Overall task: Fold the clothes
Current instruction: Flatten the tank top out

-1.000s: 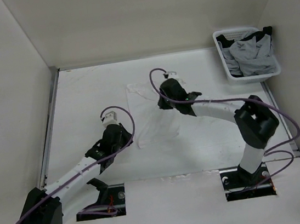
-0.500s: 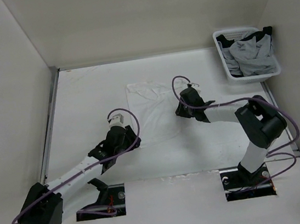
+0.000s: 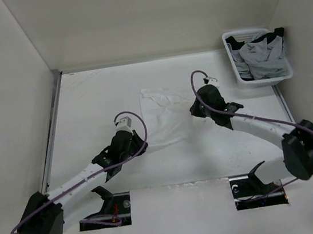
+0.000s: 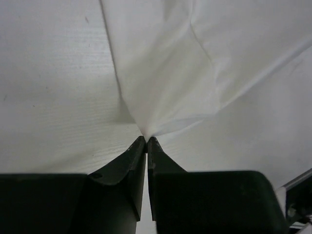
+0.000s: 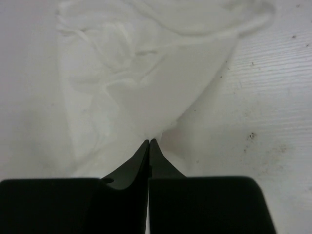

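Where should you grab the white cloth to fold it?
The white cloth lies flat and thin, so take its edges, low from the near side. The left gripper pinches its near left corner, the right gripper its right edge.

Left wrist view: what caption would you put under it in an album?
Left end effector shut, pinching the edge of a white garment on a white table.

Fig. My count, from all three views.
- Arms: two, left arm (image 3: pixel 83 175) and right arm (image 3: pixel 261 126).
- Grippers: two, left gripper (image 4: pixel 146 139) and right gripper (image 5: pixel 149 141).
- Table (image 3: pixel 85 103): one.
- White garment (image 3: pixel 165 118) on table: one.
- Basket (image 3: pixel 264 80): one.
- Inside basket I make out one grey garment (image 3: pixel 261 57) and at least one black garment (image 3: pixel 277 33); any more beneath, I cannot tell.
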You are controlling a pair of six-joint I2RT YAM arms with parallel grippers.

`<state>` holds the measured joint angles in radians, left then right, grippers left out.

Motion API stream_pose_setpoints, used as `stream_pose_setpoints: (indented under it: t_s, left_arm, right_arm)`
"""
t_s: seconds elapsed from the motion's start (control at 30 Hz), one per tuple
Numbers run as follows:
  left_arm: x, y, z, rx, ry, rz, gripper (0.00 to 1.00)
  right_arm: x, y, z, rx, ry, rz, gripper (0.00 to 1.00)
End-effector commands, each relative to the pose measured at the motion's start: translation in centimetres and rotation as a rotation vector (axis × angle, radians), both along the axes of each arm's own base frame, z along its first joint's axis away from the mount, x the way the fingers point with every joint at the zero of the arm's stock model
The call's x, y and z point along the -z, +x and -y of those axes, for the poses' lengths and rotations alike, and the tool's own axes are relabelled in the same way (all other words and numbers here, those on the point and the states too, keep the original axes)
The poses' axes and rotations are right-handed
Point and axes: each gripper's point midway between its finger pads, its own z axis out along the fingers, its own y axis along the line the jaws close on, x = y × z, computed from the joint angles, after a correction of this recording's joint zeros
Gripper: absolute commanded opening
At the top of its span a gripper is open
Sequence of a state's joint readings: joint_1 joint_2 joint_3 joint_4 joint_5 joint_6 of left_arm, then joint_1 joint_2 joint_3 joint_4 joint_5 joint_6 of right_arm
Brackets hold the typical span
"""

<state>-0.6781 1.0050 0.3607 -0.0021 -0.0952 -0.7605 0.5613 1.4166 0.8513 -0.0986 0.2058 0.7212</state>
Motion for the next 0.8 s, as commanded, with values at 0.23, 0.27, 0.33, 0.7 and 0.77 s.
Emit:
stream_pose_setpoints:
  t_s: [0.23,0.27,0.33,0.7,0.77]
  left_arm:
    - [-2.4,0.8,-3.4,-0.207,-0.202,0.046,0.07]
    - [-2.2,0.7,-3.4,-0.207,-0.205,0.038,0.07]
    - [-1.8,0.7,-3.6,-0.213,-0.205,0.03,0.07]
    - [-2.9,1.6,-3.2,-0.21,-0.224,0.063,0.07]
    - [-3.1,1.8,-2.9,-0.205,-0.226,0.067,0.07]
  right_arm:
    - [-2.5,-4.9,0.7,-0.041,-0.076,0.011,0.36]
    - [-1.5,-5.4,0.5,-0.038,-0.052,0.001,0.37]
    - [0.6,-6.3,0.6,-0.023,-0.021,-0.024,0.38]
    - [7.2,-5.0,5.7,0.169,-0.043,-0.102,0.47]
    - [7.6,-4.0,5.7,0.182,-0.03,-0.109,0.48]
